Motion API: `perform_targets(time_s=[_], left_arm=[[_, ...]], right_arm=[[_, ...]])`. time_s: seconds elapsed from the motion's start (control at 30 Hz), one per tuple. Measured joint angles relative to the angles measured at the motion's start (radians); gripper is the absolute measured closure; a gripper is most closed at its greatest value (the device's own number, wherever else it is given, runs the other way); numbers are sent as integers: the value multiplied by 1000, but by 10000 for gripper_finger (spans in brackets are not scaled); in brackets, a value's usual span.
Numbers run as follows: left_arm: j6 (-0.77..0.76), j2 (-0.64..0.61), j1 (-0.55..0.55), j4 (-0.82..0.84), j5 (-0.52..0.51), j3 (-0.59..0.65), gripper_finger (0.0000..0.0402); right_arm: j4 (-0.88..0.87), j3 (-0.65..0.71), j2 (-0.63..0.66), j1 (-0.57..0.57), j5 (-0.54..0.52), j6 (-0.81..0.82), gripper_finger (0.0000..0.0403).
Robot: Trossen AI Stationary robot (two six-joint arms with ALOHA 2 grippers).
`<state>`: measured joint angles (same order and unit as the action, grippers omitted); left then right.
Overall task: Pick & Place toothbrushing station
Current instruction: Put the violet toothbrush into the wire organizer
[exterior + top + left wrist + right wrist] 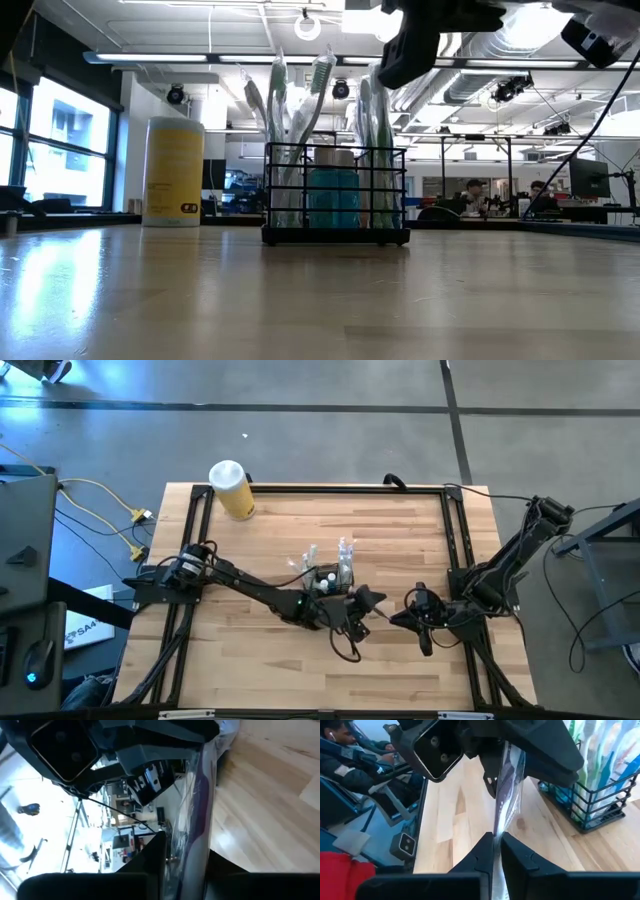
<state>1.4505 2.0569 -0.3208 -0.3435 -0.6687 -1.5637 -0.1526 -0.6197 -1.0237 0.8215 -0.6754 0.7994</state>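
The toothbrushing station [325, 575] [335, 195], a black wire caddy, rests on its base at the table's middle. Several wrapped toothbrushes and a teal container stand in it. To its near right, a toothbrush in clear wrapping [506, 795] [196, 820] hangs in the air between my two grippers. My left gripper [365, 605] [502, 757] is shut on one end. My right gripper [410, 615] [496, 840] is shut on the other. In the low view only dark arm parts show, above the caddy. My left gripper pinches the wrapping [190, 840] between its two fingers and comes in about level from the table's left. The toothbrush is clear of the table. My right gripper pinches the wrapping's other end [498, 827] between its two fingertips and comes in from the table's right. The wrapped toothbrush runs straight on from its fingers to the left gripper.
A yellow cylinder with a white lid [232, 490] [175, 170] stands at the table's far left. Black frame rails [455, 540] run along the table's left and right sides. People sit beyond the table [340, 750]. Bare wood lies toward the near edge.
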Motion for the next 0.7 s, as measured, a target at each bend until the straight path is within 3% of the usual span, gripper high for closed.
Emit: perform_targets(time_s=[0.27,0.4,0.6,0.7], left_arm=[[-102,3,-22,73,-14,4,361],[-166,2,-60,83,-104,4,361],[-237,-21,-144,122,-286,4,361],[-413,-88,-180,266,-284,4,361]], right_arm=[[113,0,1,2,143,-202,327],[201,-1,4,2,251,-288,298],[216,-1,25,1,258,-275,285],[217,-1,37,2,267,-281,290]])
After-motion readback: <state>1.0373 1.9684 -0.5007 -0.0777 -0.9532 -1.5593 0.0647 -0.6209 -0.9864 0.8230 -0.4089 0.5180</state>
